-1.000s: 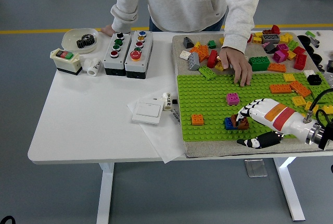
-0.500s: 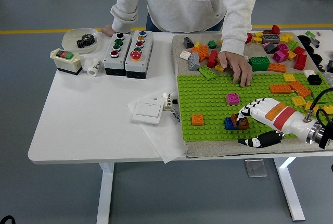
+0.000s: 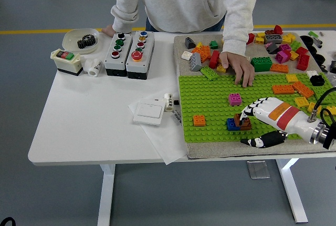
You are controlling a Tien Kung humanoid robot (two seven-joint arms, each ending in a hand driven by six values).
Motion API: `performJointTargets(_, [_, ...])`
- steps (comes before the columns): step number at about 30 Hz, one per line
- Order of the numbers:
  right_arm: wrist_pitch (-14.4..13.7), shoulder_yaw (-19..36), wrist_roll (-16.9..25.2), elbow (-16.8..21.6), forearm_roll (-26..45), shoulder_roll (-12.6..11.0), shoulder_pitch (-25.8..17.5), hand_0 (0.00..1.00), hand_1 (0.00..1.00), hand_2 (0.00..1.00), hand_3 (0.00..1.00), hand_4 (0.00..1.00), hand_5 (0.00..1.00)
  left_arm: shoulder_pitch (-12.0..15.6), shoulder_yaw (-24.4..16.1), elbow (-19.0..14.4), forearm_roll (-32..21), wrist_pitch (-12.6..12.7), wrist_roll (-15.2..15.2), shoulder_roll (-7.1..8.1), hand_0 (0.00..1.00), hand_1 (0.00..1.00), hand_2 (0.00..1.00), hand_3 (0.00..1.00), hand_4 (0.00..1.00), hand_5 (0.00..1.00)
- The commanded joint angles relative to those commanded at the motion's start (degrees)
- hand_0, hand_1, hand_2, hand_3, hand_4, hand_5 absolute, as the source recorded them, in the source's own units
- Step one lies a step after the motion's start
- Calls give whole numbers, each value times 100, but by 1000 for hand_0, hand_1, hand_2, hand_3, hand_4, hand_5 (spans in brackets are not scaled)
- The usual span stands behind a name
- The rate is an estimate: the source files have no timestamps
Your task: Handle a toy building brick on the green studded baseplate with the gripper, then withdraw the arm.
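Note:
The green studded baseplate (image 3: 210,105) lies on the right half of the table. On it sit an orange brick (image 3: 199,120), a pink brick (image 3: 234,99) and a brown brick (image 3: 243,123) joined to a blue brick (image 3: 231,125). My right hand (image 3: 248,128) reaches in from the right at the plate's front edge. Its white fingers (image 3: 247,113) rest against the brown brick from the right. The dark thumb (image 3: 260,141) is spread well below, off the brick. A person's hand (image 3: 239,68) presses on the plate's far edge. My left arm is out of view.
Many loose bricks (image 3: 283,47) lie behind and to the right of the plate. To the left are two button boxes (image 3: 128,52), a white switch (image 3: 149,113) on paper, a bowl with a gear (image 3: 80,39) and a small switch box (image 3: 65,59). The person's other hand (image 3: 109,30) rests by the bowl.
My right hand has barely shifted at the brown brick. The person's hand on the plate's far edge has slid slightly left.

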Motion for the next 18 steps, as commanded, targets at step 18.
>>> performJointTargets(18, [-256,194,266,-639,517,180,178,715,673,732,770,998,461,55,-51,-6,98,-27,8,-1,732,731,741,596,660,599])
